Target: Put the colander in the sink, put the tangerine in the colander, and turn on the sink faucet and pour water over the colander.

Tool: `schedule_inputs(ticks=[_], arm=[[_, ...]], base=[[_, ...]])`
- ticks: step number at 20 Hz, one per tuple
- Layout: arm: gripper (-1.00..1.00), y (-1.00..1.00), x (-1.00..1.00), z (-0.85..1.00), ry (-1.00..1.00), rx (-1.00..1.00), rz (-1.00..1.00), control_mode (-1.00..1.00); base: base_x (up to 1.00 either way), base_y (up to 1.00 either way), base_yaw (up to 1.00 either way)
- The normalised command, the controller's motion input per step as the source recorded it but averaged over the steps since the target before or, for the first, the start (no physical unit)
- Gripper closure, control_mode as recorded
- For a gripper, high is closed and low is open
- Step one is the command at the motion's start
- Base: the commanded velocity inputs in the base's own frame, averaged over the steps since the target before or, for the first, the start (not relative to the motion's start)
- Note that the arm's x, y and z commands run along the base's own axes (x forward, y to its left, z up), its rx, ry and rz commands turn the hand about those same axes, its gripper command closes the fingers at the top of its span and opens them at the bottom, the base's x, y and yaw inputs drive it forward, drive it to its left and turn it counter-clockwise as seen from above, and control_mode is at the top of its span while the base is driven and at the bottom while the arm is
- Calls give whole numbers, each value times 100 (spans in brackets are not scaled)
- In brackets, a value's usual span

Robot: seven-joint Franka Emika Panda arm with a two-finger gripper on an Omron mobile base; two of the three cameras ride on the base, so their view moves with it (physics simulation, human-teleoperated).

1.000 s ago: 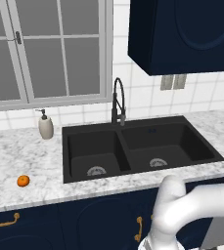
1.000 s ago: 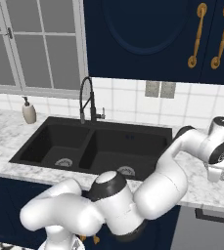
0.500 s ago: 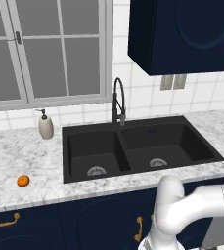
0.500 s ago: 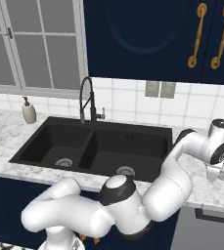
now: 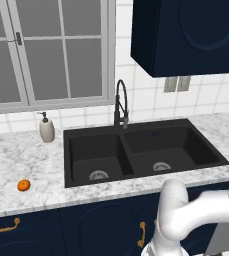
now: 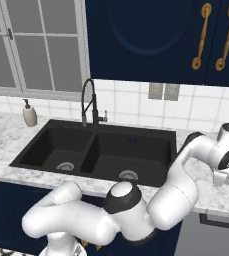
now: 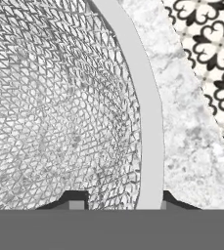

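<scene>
Wire-mesh colander (image 7: 59,107), smooth curved rim between end effector (image 7: 118,201) tips, apparently gripped, marble counter (image 7: 191,127).

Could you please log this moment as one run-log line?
step: grasp colander | gripper: astride rim, right of sink | tangerine: on counter | faucet: off

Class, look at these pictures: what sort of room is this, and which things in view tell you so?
A home kitchen, most likely. A black double-basin sink with a gooseneck faucet is set into a marble counter, with navy cabinets above and a tangerine lying out.
</scene>
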Motion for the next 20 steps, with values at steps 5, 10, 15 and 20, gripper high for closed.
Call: schedule_inputs(ticks=[5,10,15,20], arm=[[100,31,-31,-23,-26,-7,-1,-100],[100,75,-13,7,-29,-11,0,-100],[100,100,-43,43,-25,-16,2,-100],[100,100,-77,72,-8,-22,9,-100]], base=[[0,0,0],[0,0,0],[0,0,0],[0,0,0]])
